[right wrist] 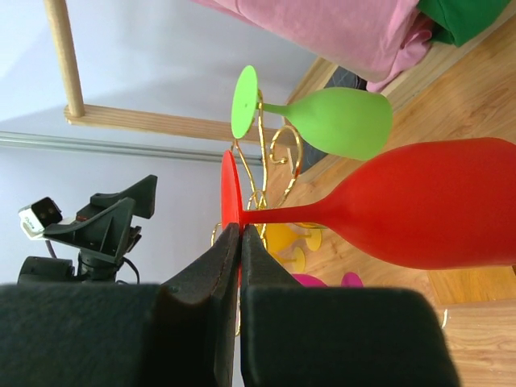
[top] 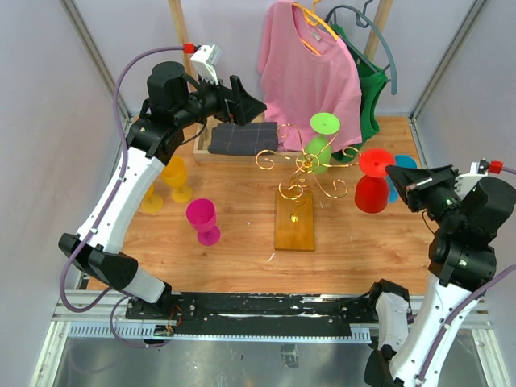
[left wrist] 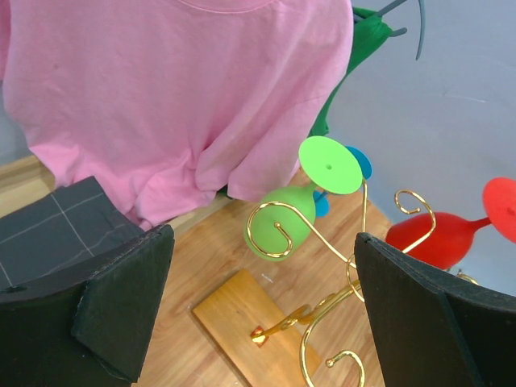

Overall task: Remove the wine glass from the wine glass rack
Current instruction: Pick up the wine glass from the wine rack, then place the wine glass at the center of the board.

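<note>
Pinches the red wine glass (right wrist: 419, 210) by the thin edge of its foot, between the pressed-together fingers of the right gripper (right wrist: 239, 229). Holds it foot up and bowl down, just right of the curled gold arms of the wine glass rack (top: 306, 165); cannot tell whether bowl and wire touch. Carries a green wine glass (top: 319, 149) upside down in a spiral on the rack's far side. Shows a blue foot disc (top: 405, 164) just behind the red glass. Hovers the left gripper (left wrist: 262, 250) far-left of the rack, fingers spread wide with nothing between them, facing the green glass. Finds on the surface (top: 234, 258), left of the rack, a pink glass (top: 203, 219) and yellow glasses (top: 176, 177) standing upright, a dark folded cloth (top: 240, 137) beyond them, and a pink shirt (top: 310, 64) on a hanger at the back.
</note>
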Tool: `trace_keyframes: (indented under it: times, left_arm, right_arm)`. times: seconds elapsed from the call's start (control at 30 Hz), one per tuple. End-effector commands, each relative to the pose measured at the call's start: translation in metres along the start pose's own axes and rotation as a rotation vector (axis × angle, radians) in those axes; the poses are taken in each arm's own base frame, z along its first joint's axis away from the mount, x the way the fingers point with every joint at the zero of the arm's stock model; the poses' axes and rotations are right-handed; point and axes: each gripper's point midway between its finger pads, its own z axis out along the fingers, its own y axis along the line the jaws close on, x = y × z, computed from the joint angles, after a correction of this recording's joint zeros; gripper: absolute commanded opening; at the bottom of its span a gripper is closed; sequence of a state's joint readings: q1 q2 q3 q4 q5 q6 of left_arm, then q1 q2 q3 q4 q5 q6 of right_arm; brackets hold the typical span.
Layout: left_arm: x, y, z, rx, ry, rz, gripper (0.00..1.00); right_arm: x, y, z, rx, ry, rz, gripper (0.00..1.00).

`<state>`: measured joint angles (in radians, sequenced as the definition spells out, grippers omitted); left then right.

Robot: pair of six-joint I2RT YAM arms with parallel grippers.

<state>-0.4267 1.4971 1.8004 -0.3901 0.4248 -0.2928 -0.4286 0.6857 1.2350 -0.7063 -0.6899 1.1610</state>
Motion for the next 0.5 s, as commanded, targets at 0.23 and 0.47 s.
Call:
trace_keyframes:
  times: [0.23,0.47]
  left_arm:
    - [-0.008,-0.009,-0.003,0.030,-0.024,0.030,0.99]
    - [-0.009,-0.010,-0.003,0.032,-0.027,0.031,0.99]
  right_arm:
    - [-0.009,0.025,-0.036,0.053,-0.127,-0.110,0.00]
    - [-0.025,0.059,-0.056,0.052,-0.219,-0.208,0.00]
